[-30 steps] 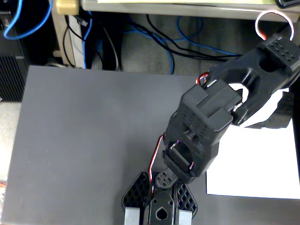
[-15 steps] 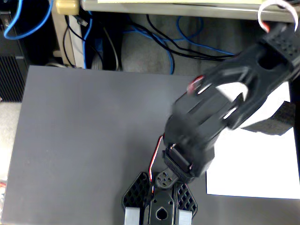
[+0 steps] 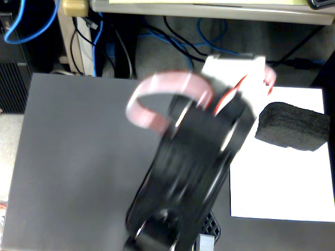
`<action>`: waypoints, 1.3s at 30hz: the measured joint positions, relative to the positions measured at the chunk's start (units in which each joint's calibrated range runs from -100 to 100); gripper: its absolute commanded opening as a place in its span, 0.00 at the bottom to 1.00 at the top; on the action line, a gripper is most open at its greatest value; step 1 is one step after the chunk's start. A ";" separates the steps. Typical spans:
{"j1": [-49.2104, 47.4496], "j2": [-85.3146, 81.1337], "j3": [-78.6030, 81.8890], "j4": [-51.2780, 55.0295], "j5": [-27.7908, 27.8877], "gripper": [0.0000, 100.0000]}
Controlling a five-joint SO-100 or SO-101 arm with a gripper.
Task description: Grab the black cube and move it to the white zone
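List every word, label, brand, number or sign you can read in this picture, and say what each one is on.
There are none to read.
The black cube, the white zone and the dark grey tabletop are plain, with no print.
The arm is motion-blurred; any marking on it cannot be made out.
The cream box at the top edge shows no legible label.

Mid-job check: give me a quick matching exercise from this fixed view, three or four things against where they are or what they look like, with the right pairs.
Things:
1. black cube
2. white zone
3. robot arm
4. blue cable

Descriptions:
A. blurred, rising from the bottom edge at centre
B. flat sheet on the right of the dark tabletop
C. top left corner, off the table
D. resting on the sheet near its upper right

Pairs: 1-D, 2-B, 3-A, 4-C
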 measured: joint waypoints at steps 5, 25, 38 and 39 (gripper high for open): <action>-5.24 -16.48 -0.37 0.00 -2.94 0.01; -15.73 -20.47 23.13 -17.37 -11.07 0.02; -15.07 -31.96 59.23 -24.90 -7.82 0.02; -15.07 -31.96 65.36 -26.27 -7.19 0.02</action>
